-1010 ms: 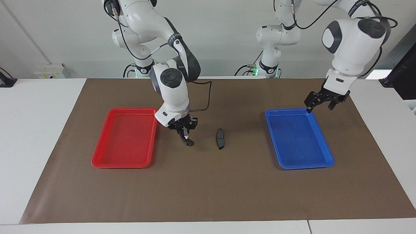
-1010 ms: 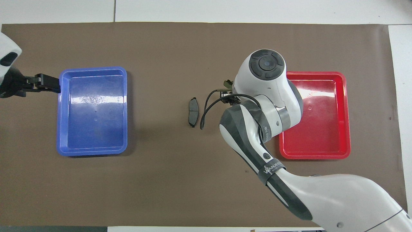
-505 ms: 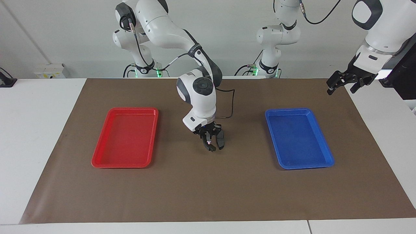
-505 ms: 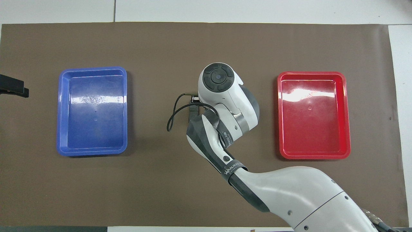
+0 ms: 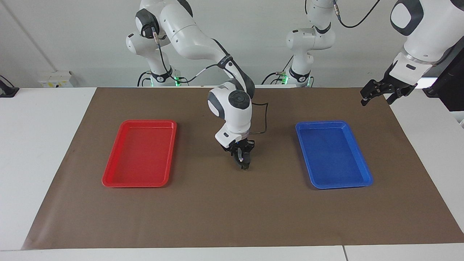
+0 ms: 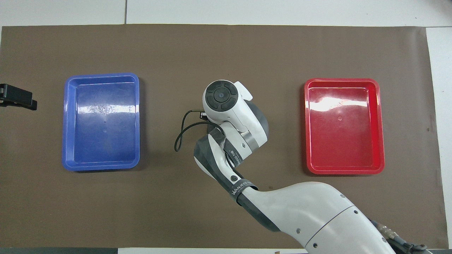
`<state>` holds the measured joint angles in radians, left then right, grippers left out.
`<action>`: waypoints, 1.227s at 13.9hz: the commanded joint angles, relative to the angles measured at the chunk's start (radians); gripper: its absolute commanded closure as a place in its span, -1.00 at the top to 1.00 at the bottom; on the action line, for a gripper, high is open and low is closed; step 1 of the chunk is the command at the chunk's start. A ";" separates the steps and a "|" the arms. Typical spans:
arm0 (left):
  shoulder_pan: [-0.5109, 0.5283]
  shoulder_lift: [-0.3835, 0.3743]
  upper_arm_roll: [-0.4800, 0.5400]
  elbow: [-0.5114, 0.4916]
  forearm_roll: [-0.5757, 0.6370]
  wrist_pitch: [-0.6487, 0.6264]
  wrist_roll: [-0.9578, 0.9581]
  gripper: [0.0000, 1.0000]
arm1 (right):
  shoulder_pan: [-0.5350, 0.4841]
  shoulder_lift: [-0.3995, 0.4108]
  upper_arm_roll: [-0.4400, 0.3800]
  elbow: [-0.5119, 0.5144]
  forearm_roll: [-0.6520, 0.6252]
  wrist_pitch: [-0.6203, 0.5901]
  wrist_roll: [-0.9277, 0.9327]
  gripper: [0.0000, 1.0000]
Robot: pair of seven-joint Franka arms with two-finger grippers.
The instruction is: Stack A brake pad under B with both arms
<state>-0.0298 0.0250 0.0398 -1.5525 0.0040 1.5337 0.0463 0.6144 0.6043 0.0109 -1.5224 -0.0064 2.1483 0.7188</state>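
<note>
Facing view first: right tool (image 5: 243,166) low over the middle of the brown mat (image 5: 232,217), midway between red tray (image 5: 132,185) and blue tray (image 5: 340,187), tips a little apart and pointing down, with a dark brake piece (image 5: 247,158) at and just beside them; cannot tell whether that is one pad or two, nor whether held or lying on the mat. Probably set there in the open middle so one pad can go down square on the other, clear of both trays. Left tool (image 5: 375,95) up in the air over the mat's edge at the left arm's end of the table (image 5: 43,145), fingers spread, nothing in them, waiting out of the way. Overhead view next: right arm's wrist covering the spot, pads hidden beneath; both trays bare; left tool only peeking in at the edge beside the blue tray
</note>
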 commanded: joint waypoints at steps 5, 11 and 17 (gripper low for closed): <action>-0.001 -0.063 0.000 -0.086 -0.012 0.003 0.004 1.00 | 0.007 0.029 0.000 0.045 -0.024 0.005 0.028 -1.00; -0.002 -0.063 0.002 -0.084 -0.012 0.009 0.006 1.00 | 0.007 0.029 0.000 0.045 -0.026 0.048 0.047 -1.00; 0.005 -0.063 0.000 -0.081 -0.012 0.003 0.009 1.00 | 0.007 0.026 0.000 0.030 -0.037 0.058 0.045 -0.98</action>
<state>-0.0316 -0.0111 0.0367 -1.6037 0.0017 1.5284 0.0463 0.6202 0.6258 0.0107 -1.5012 -0.0232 2.1933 0.7376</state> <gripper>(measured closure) 0.000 0.568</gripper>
